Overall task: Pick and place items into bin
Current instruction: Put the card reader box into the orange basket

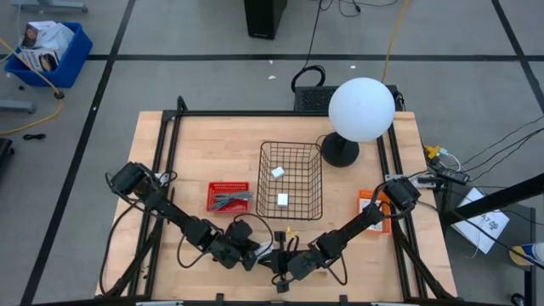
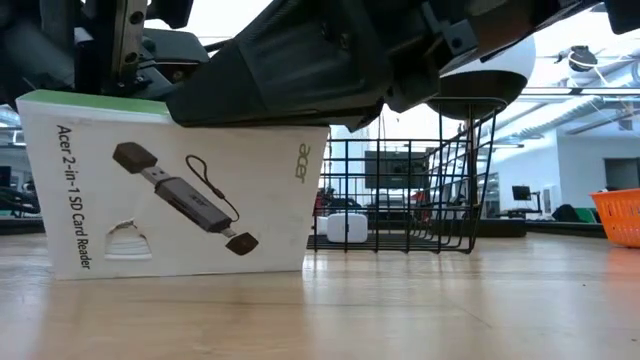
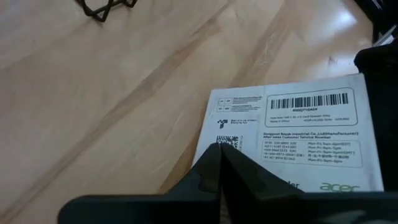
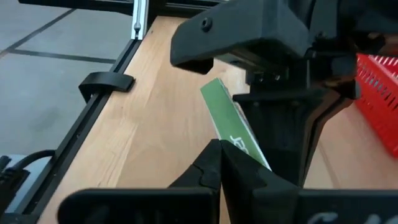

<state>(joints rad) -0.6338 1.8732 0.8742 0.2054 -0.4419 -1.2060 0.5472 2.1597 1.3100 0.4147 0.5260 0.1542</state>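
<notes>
Both grippers meet at the table's [image 1: 195, 144] near edge. The right gripper pinches a white card-reader box [image 2: 180, 190] upright, likely readying its lift toward the wire bin [image 1: 291, 180]. The left gripper's fingers are just opening beside it.

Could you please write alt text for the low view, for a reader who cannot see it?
A white Acer 2-in-1 SD card reader box with a green top edge stands upright on the wooden table, filling the picture's left half, with dark robot arm parts overhanging it. Behind it to the right sits a black wire basket holding a small white item; an orange bin shows at the far right.
</notes>
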